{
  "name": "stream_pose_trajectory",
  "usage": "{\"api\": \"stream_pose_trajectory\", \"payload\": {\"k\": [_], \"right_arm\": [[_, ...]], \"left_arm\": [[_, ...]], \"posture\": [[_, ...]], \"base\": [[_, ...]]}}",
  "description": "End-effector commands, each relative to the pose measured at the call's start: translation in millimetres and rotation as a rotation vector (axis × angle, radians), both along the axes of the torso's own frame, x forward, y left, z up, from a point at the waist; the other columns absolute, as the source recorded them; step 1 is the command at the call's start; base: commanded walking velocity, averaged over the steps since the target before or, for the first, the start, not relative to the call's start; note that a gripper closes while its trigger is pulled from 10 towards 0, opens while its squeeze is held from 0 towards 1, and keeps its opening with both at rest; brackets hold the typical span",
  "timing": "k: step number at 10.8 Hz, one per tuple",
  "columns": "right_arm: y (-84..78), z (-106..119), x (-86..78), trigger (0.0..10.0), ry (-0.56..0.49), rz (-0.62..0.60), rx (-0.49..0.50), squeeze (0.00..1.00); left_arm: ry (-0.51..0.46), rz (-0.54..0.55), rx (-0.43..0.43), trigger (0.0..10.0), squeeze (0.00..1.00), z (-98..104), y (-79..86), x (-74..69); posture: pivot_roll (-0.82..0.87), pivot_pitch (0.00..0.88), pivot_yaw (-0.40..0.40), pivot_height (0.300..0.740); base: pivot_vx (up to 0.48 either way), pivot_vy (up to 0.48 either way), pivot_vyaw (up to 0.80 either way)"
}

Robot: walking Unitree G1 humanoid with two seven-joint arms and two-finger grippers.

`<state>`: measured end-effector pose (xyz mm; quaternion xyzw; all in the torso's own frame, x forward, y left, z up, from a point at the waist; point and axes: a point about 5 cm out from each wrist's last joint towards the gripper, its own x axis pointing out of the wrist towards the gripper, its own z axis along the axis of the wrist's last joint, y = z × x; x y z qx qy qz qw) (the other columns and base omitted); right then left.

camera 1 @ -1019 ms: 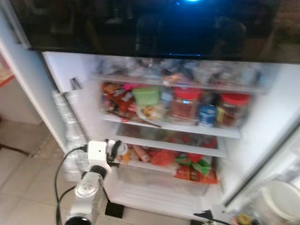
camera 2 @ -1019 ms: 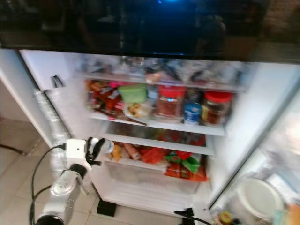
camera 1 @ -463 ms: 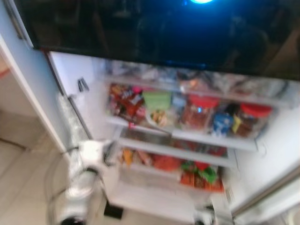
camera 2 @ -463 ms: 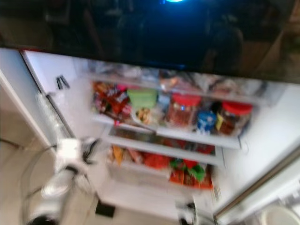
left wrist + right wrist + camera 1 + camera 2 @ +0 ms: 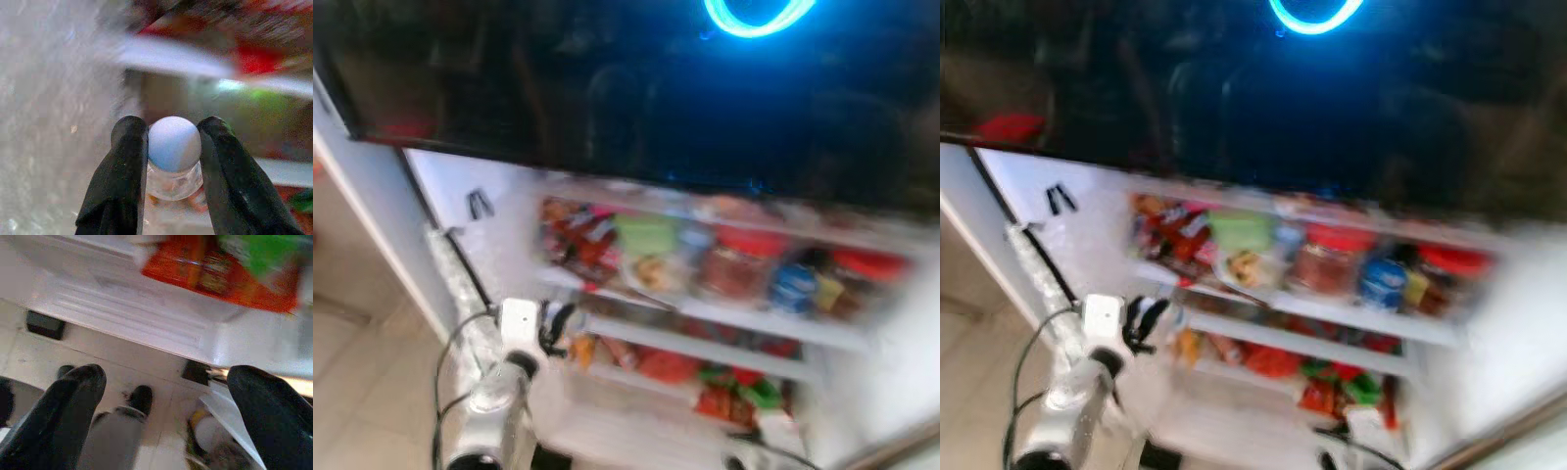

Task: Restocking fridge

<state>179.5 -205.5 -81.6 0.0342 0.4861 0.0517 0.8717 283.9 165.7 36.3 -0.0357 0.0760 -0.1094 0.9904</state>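
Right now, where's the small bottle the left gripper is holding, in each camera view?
Left eye view: the bottle sits in the left gripper, low left, at the fridge's lower shelf.
Right eye view: same spot, bottle left of centre.
Left wrist view: centre, pale cap between the two black fingers.
Right wrist view: other things.
Shared landmark: the green tub on the shelf above.

Head views down into fridge [image 5: 724,294]
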Motion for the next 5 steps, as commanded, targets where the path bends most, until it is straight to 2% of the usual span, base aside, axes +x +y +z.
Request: {"api": "stream_pose_trajectory", "payload": {"k": [1, 5], "right_arm": [[-9.8, -0.5, -5.1, 10.0, 0.008, -0.020, -0.018, 0.00], [-10.5, -0.5, -5.4, 10.0, 0.006, -0.025, -0.023, 0.00]], "left_arm": [[-0.018, -0.024, -0.033, 10.0, 0.00, 3.6, -8.3, 3.1], [-0.038, -0.064, -0.023, 10.0, 0.00, 6.4, -12.1, 6.3]], "posture": [[0.06, 0.000, -0.011, 0.740], [0.06, 0.000, -0.012, 0.740]], "base": [[0.000, 0.000, 0.00], [0.000, 0.000, 0.00]]}}
